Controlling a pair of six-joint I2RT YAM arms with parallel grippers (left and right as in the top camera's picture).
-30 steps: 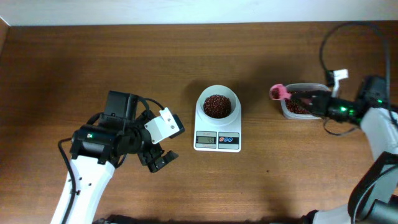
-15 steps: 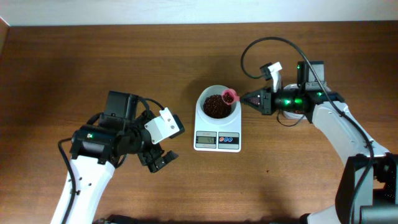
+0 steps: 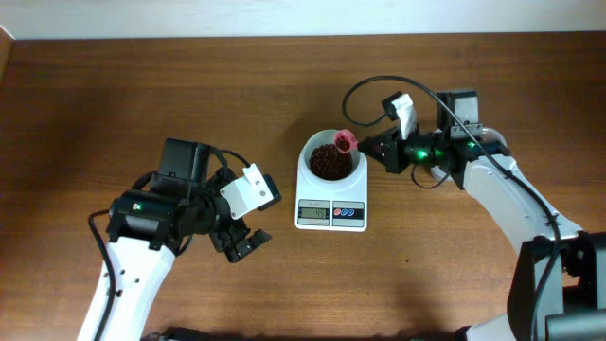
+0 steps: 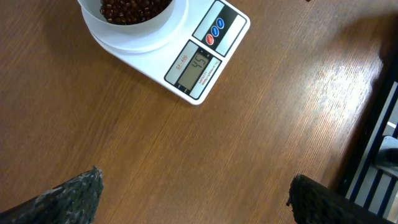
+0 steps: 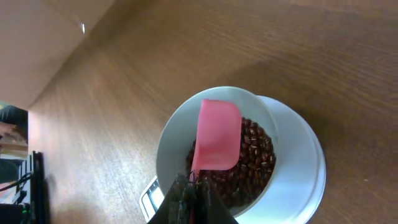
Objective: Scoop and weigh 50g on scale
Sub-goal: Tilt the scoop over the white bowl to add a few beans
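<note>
The white scale [image 3: 331, 214] stands mid-table with a round white bowl [image 3: 310, 152] of red beans [image 3: 329, 163] on top. From the right, my right gripper [image 3: 372, 149] reaches in, shut on the handle of a pink scoop [image 3: 343, 142] held over the bowl's right rim. In the right wrist view the scoop [image 5: 217, 134] hangs above the beans [image 5: 252, 155] inside the bowl [image 5: 168, 146]. My left gripper [image 3: 242, 242] is open and empty, left of the scale. In the left wrist view, the scale's display [image 4: 198, 63] reads 45 and the fingers [image 4: 68, 196] stand wide apart over bare wood.
A black cable [image 3: 365, 90] loops above the right arm. The left arm's body [image 3: 151, 213] takes up the table's left front. A pale wall edge [image 3: 284, 19] runs along the back of the wooden table [image 3: 237, 95].
My right gripper has carried the pink scoop leftwards, from the far right of the table to over the bowl. The left arm has not moved.
</note>
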